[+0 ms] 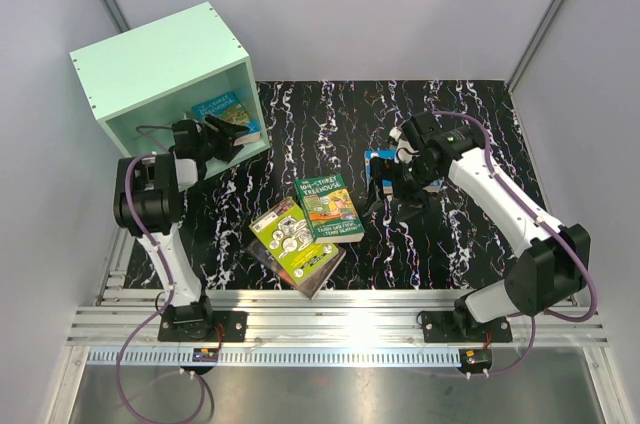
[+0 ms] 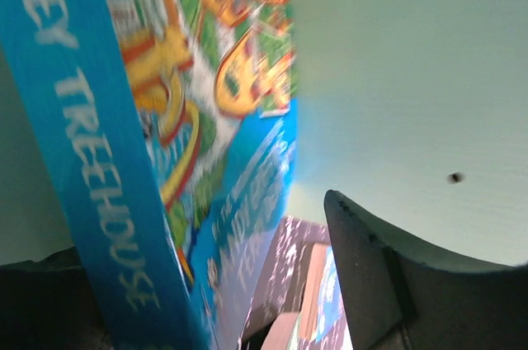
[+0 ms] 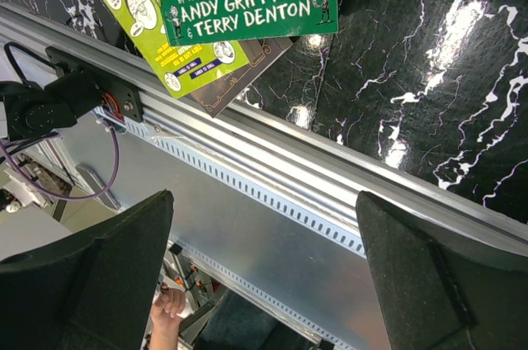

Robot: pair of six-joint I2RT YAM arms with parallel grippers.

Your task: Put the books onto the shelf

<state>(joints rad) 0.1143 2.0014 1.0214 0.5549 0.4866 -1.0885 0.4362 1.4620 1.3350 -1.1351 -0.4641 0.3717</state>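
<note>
The mint-green shelf [image 1: 160, 64] stands at the far left, its open face turned toward the table's middle. Inside it a blue-green book [image 1: 228, 116] lies flat. My left gripper [image 1: 205, 141] is at the shelf's mouth, open. In the left wrist view the blue book [image 2: 157, 160] lies by the left finger, with a gap to the right finger [image 2: 388, 276]. The green Storey Treehouse book [image 1: 327, 206] overlaps a lime-green book [image 1: 288, 239], which lies on a dark book [image 1: 322, 277]. My right gripper [image 1: 395, 179] hovers open and empty next to a bright blue book [image 1: 378, 166].
The black marbled tabletop [image 1: 450, 134] carries everything. An aluminium rail [image 3: 272, 164] runs along its near edge, close to the book pile. Both arm bases are bolted to that rail. Grey walls close in the left and right sides.
</note>
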